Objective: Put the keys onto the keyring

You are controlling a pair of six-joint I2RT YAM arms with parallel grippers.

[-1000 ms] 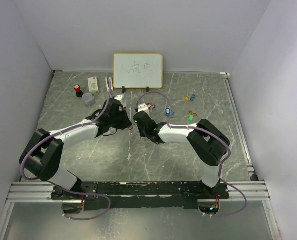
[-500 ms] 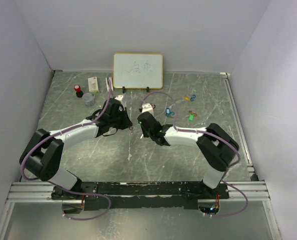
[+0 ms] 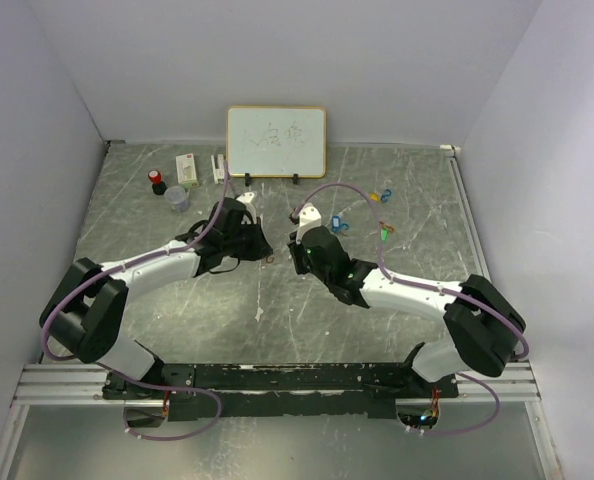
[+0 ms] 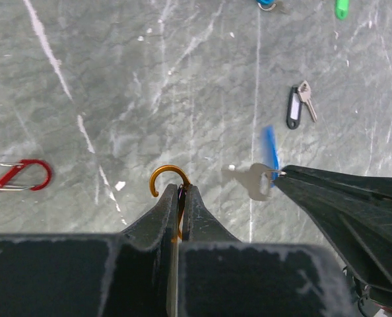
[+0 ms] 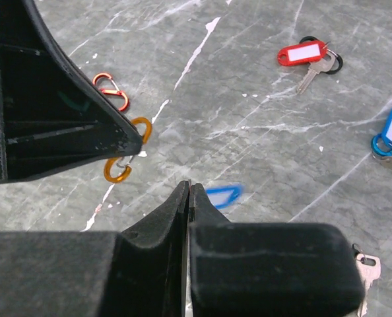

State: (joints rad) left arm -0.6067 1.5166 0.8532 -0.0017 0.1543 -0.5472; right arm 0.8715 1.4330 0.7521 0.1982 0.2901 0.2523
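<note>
Threading stage, I judge: left pincer (image 4: 178,193) clamps orange hook-shaped metal keyring (image 4: 169,176), right pincer (image 4: 280,174) at 3 o'clock pinches blue-tagged silver key (image 4: 249,180), whose loop should next enter the hook.

Both arms reach forward and inward over the worktop (image 3: 277,320), elbows outward, wrists tipped down. Left gripper (image 3: 261,250): jaws pinched shut on an orange clip (image 4: 169,168). Right gripper (image 3: 296,250): jaws shut on a blue-tagged key (image 4: 249,179). Tips face each other, near, not touching.

Metal key (image 4: 249,179), smooth plastic tag (image 5: 303,53)
</note>
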